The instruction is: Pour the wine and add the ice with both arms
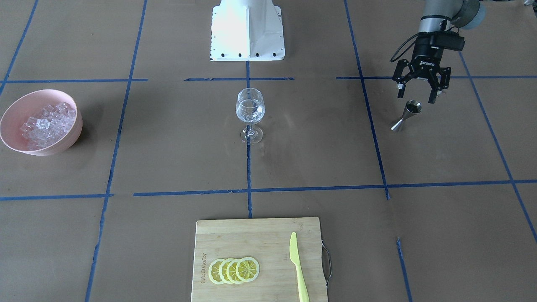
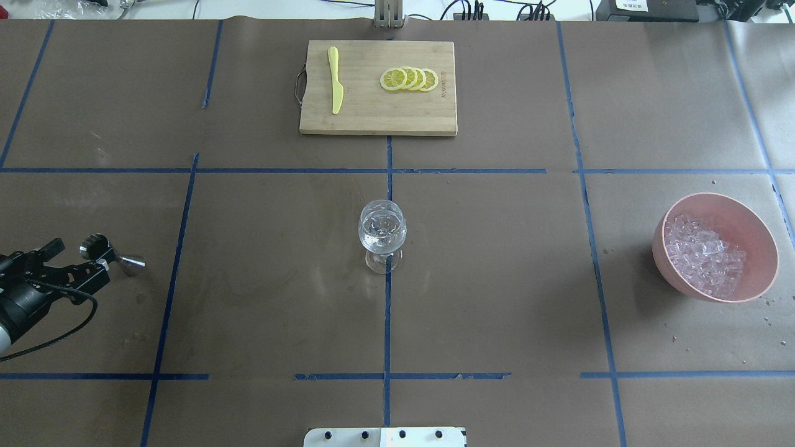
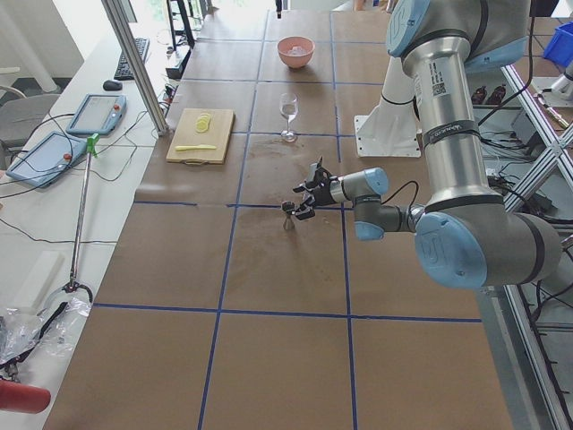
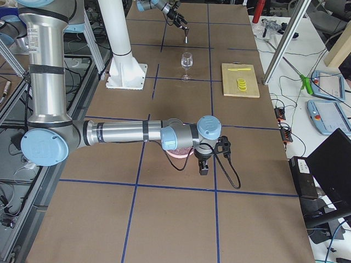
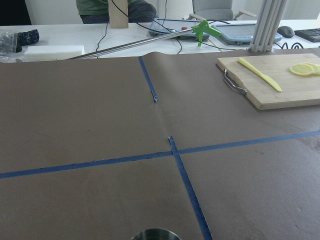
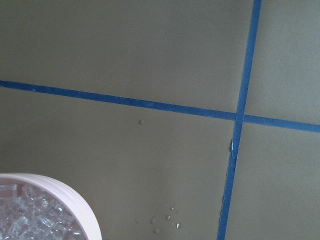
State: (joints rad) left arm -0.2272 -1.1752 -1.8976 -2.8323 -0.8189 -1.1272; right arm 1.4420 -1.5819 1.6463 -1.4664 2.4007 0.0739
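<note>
1. Table (image 2: 497,279): brown paper, blue tape grid.
2. Centre: stemmed glass (image 2: 382,236) upright on a tape line.
3. My right: pink bowl (image 2: 748,223); my left: metal jigger (image 1: 405,117), standing.
4. Far side: cutting board (image 2: 372,112); near: my white pedestal (image 1: 247,29).

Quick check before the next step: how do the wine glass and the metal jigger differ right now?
The wine glass is clear and holds colourless liquid; the jigger is opaque metal, its contents not visible. The wine glass is taller, the jigger smaller. The wine glass stands alone mid-table; the jigger sits close by the left gripper's open jaws. Both stand upright.
</note>
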